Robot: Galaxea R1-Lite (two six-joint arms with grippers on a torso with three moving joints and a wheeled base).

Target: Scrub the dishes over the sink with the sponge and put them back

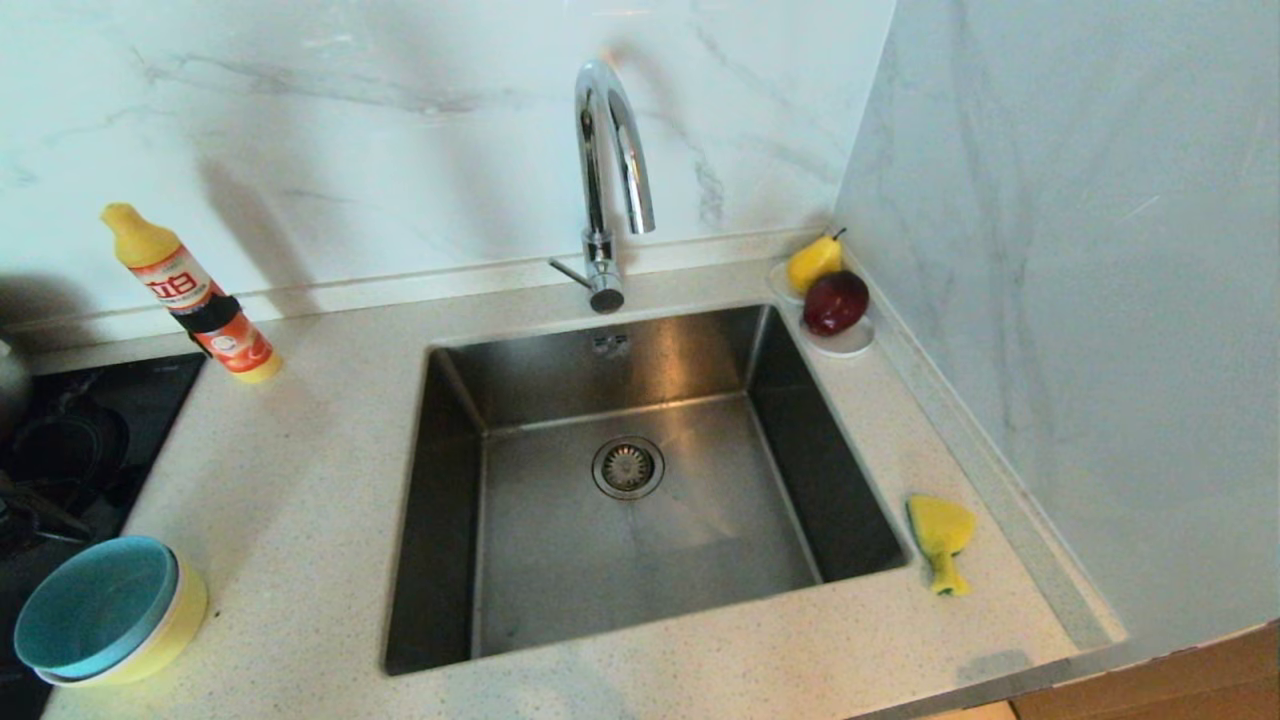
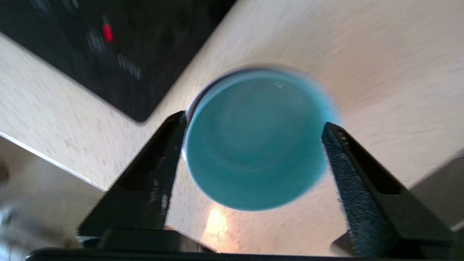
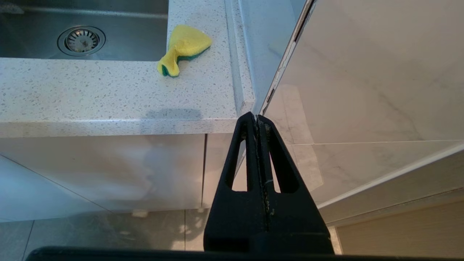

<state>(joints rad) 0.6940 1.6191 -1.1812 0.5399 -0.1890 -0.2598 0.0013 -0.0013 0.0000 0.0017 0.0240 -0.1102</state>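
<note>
so you look near the end here: the sink [image 1: 640,520] is bare, nothing sitting in it, and the bowls [image 1: 105,610] are nested on the counter [image 1: 300,480] at its left front corner, blue one on top, yellow outermost. your left gripper [image 2: 253,127] hangs right over that stack with the fingers spread wide to either side of the blue bowl, gripping nothing as far as i can tell. the sponge [image 1: 940,540] lies crumpled on the counter just right of the sink. your right gripper [image 3: 258,123] is parked above counter height in front of the counter's right end, fingers pressed together. speckled pale counter, marble-look walls, black hob on the left, and a soap bottle [image 1: 190,295] behind it.
</note>
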